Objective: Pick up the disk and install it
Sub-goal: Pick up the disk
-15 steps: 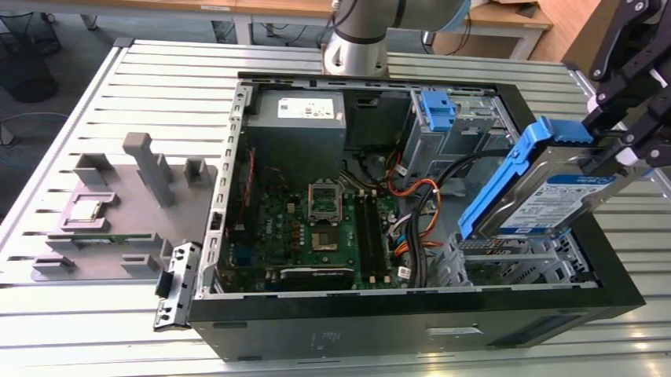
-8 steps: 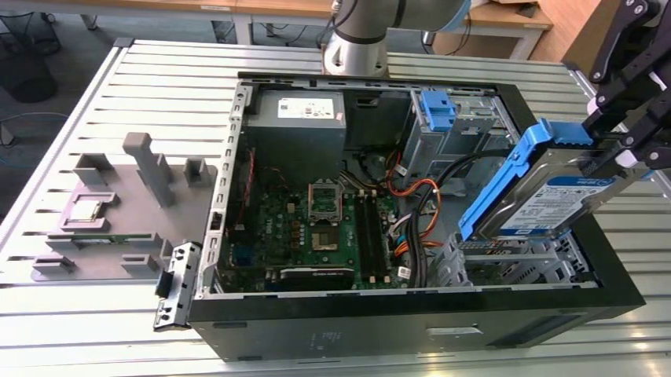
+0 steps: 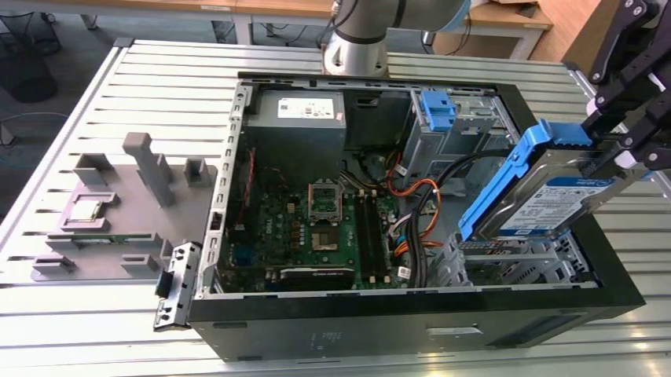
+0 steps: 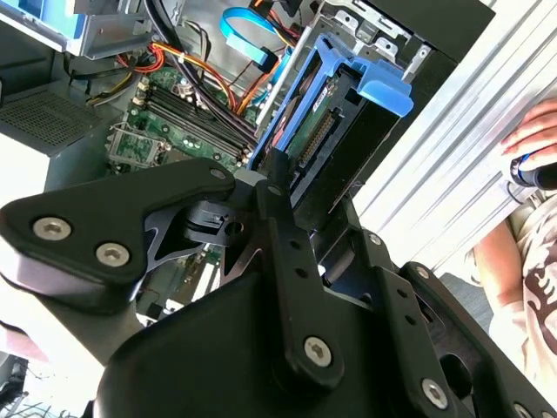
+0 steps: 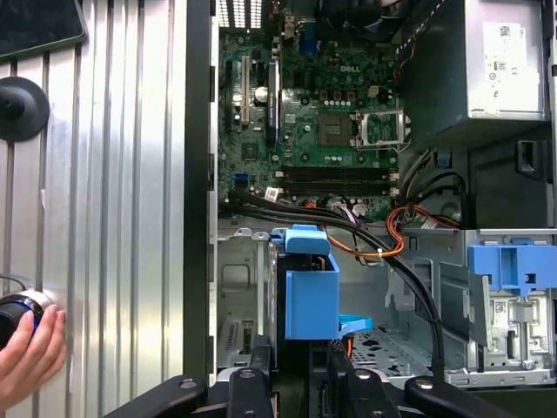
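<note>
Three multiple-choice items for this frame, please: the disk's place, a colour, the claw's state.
1. Where is the disk? A on the floor; B in the air over the open computer case; C in a drawer.
2. Its carrier is: A blue; B red; C green.
3. The claw is: A open; B holding a cable; C shut on the disk.
Answers: B, it hangs tilted above the case; A, the frame is bright blue; C, the claw grips the lifted disk.

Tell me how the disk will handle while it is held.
Metal-bodied, the disk is probably stiff and heavy for its size. Gripped tilted, near one end, by the pincer, it may pivot or slip if jolted.
</note>
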{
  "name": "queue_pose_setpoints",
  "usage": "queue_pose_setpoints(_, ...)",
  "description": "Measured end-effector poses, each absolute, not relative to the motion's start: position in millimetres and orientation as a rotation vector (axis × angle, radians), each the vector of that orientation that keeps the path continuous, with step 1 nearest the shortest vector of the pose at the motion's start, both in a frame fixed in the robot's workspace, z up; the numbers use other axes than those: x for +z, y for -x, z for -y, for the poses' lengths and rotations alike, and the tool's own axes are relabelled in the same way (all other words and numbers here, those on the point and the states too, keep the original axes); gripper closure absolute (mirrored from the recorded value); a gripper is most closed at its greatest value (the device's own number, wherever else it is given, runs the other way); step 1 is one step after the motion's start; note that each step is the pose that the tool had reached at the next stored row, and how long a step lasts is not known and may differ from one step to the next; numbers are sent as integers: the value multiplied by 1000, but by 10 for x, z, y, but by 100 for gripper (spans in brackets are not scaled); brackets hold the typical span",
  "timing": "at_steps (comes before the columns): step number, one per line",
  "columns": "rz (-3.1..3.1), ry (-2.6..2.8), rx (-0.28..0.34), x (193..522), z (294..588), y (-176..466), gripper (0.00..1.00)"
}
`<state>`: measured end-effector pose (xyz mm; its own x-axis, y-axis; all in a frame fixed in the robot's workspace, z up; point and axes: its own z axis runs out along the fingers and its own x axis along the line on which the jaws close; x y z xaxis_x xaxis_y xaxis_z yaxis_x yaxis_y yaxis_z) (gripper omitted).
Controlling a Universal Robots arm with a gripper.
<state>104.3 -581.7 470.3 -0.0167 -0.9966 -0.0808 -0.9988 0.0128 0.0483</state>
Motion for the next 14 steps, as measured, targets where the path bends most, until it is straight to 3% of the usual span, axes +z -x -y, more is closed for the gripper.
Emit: queue_pose_setpoints(14,-2266,2134,141,4643,5822,-1116,65)
